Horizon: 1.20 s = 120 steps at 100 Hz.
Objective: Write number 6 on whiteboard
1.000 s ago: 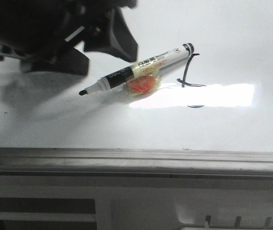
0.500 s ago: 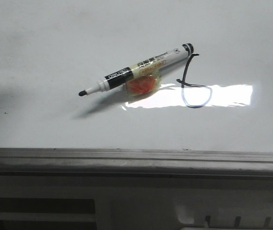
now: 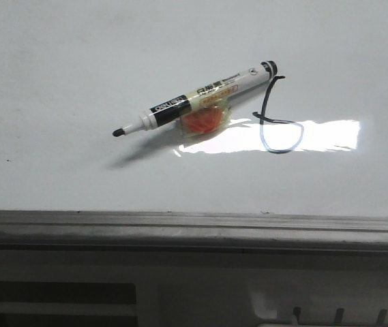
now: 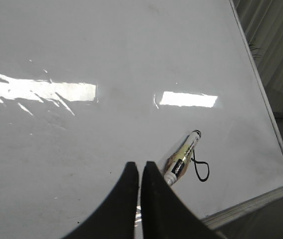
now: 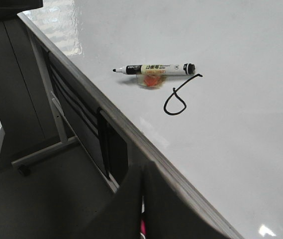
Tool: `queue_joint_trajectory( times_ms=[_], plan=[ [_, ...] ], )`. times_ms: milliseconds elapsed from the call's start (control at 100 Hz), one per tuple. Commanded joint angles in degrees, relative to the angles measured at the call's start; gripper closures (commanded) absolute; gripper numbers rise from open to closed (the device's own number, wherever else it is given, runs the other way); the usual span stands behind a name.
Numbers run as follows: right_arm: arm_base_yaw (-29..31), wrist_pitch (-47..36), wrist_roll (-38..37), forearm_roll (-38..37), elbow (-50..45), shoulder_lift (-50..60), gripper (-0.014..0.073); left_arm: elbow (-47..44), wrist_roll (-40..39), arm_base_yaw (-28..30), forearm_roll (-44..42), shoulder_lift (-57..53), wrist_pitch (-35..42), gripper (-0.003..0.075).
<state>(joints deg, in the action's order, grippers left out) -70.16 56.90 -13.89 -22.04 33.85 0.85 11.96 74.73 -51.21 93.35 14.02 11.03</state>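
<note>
The number 6 (image 3: 275, 122) is drawn in thin black line on the whiteboard (image 3: 78, 75), with its loop partly in a light glare. It also shows in the left wrist view (image 4: 200, 169) and the right wrist view (image 5: 178, 97). An uncapped black and white marker (image 3: 194, 100) lies loose on the board just left of the 6, propped on an orange lump (image 3: 204, 122). My left gripper (image 4: 140, 167) is shut and empty, raised above the board, well away from the marker (image 4: 181, 159). My right gripper (image 5: 142, 169) is shut and empty, off the board's near rim (image 5: 131, 132).
The grey metal rim (image 3: 194, 228) runs along the board's front edge. Bright rectangular glare patches (image 4: 188, 99) lie on the board. The board's corner and side rim (image 4: 275, 144) show in the left wrist view. A stand frame and floor (image 5: 47, 144) lie below the edge.
The left gripper, over the board's far left a second ago, has left the front view. The 6's loop, hidden in glare then, now shows. The marker has not moved.
</note>
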Motion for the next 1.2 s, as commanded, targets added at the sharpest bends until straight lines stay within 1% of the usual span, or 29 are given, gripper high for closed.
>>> queue_joint_trajectory(
  times_ms=[0, 390, 420, 500, 560, 630, 680, 700, 730, 800, 820, 890, 970, 1030, 1080, 1130, 1190],
  plan=[
    [0.22, -3.88, -0.09, -1.02, 1.07, 0.05, 0.0648, 1.25, 0.03, -0.07, -0.48, 0.33, -0.92, 0.0739],
    [0.22, -3.88, -0.09, -1.02, 1.07, 0.05, 0.0648, 0.96, 0.03, -0.07, -0.74, 0.33, -0.36, 0.0739],
    [0.22, -3.88, -0.09, -1.02, 1.07, 0.05, 0.0648, 0.54, 0.22, 0.21, -1.66, 0.07, -0.76, 0.0739],
    [0.22, -3.88, -0.09, -1.02, 1.07, 0.05, 0.0648, -0.31, 0.1, 2.07, -8.98, -1.06, -0.8, 0.0739],
    [0.22, -3.88, -0.09, -1.02, 1.07, 0.05, 0.0648, -1.04, 0.1, 5.03, -14.75, -2.23, -2.38, 0.0739],
    [0.22, -3.88, -0.09, -1.02, 1.07, 0.05, 0.0648, -1.76, -1.8, 10.13, -24.86, -4.32, -5.95, 0.0739],
    [0.22, -3.88, -0.09, -1.02, 1.07, 0.05, 0.0648, -1.98, -6.16, 14.77, -34.37, -6.2, -11.03, 0.0739],
    [0.22, -3.88, -0.09, -1.02, 1.07, 0.05, 0.0648, -2.12, -8.92, 16.95, -36.59, -7.12, -12.23, 0.0739],
    [0.22, -3.88, -0.09, -1.02, 1.07, 0.05, 0.0648, -2.11, -13.71, 20.0, -41.81, -8.79, -15.96, 0.0739],
    [0.22, -3.88, -0.09, -1.02, 1.07, 0.05, 0.0648, -2.34, -21.89, 27.9, -50.35, -12.38, -23.12, 0.0739],
    [0.22, -3.88, -0.09, -1.02, 1.07, 0.05, 0.0648, -2.34, -23.15, 30.23, -52.38, -13.08, -24.98, 0.0739],
    [0.22, -3.88, -0.09, -1.02, 1.07, 0.05, 0.0648, -3.17, -28.21, 37.46, -57.3, -16.45, -29.55, 0.0739],
    [0.22, -3.77, -0.09, -0.95, 1.07, 0.05, 0.0648, -4.5, -33.57, 44.61, -59.96, -15.74, -30.98, 0.0739],
    [0.22, -3.77, -0.09, -0.95, 1.07, 0.05, 0.0648, -6.19, -37.5, 48.11, -60.18, -15.91, -30.44, 0.0739],
    [0.22, -3.65, -0.09, -0.95, 1.07, 0.05, 0.0648, -7.28, -40.08, 49.63, -59.96, -16.07, -30.35, 0.0739],
    [0.22, -3.56, -0.09, -0.95, 1.07, 0.05, 0.0648, -8.36, -41.94, 49.76, -60.29, -16.07, -30.35, 0.0739],
    [0.22, -3.56, -0.09, -0.95, 1.07, 0.05, 0.0648, -9.25, -45.91, 49.63, -62.97, -16.07, -29.61, 0.0739]
  ],
)
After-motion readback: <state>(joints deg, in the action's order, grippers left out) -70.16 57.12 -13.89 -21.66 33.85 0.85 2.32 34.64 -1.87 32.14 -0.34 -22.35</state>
